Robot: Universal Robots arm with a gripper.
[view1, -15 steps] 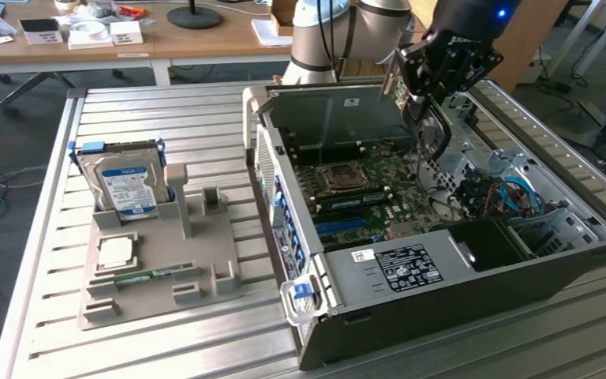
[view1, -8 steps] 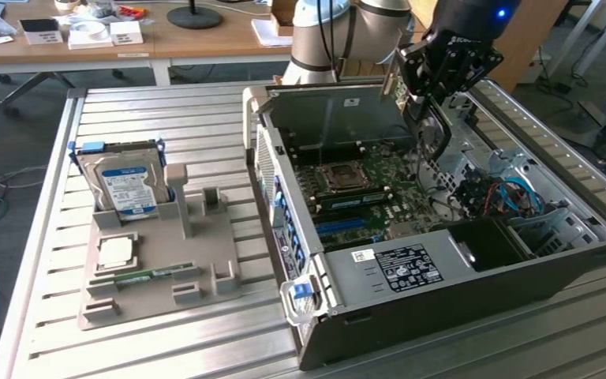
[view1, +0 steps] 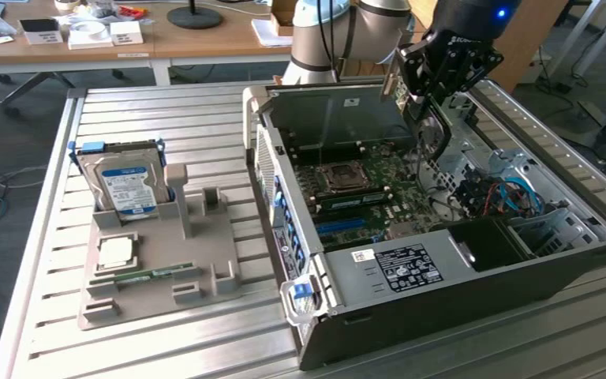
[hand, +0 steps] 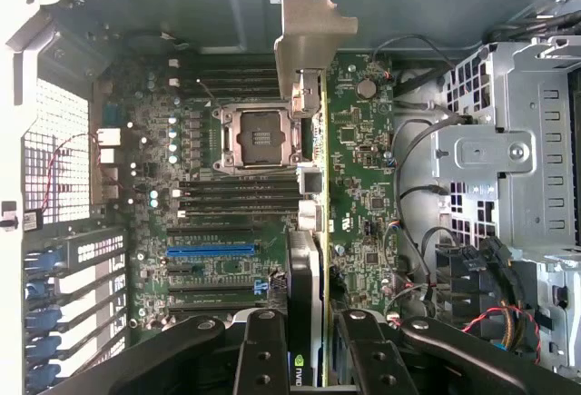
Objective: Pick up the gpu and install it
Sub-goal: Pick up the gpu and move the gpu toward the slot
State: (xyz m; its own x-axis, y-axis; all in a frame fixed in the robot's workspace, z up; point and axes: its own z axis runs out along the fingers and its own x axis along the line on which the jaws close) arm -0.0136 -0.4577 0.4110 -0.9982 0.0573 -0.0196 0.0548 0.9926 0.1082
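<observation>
My gripper (hand: 305,327) is shut on the gpu (hand: 309,259), which I see edge-on in the wrist view. It is a thin card with a green edge and a dark face, and its grey metal bracket (hand: 309,36) is at the far end. One black finger (hand: 263,350) presses on each side of it. The card hangs above the motherboard (hand: 363,168), between the CPU socket (hand: 259,136) and the drive cage (hand: 504,154). It is not touching the blue slot (hand: 211,252). In the exterior view the gripper (view1: 442,75) hovers over the back corner of the open computer case (view1: 387,316).
At the exterior view's left, a grey holder tray (view1: 192,280) carries a silver hard drive (view1: 124,185), a processor chip (view1: 116,251) and a green memory stick (view1: 151,275). Cables (hand: 408,232) and the drive cage crowd one side of the case. Desks with clutter stand behind.
</observation>
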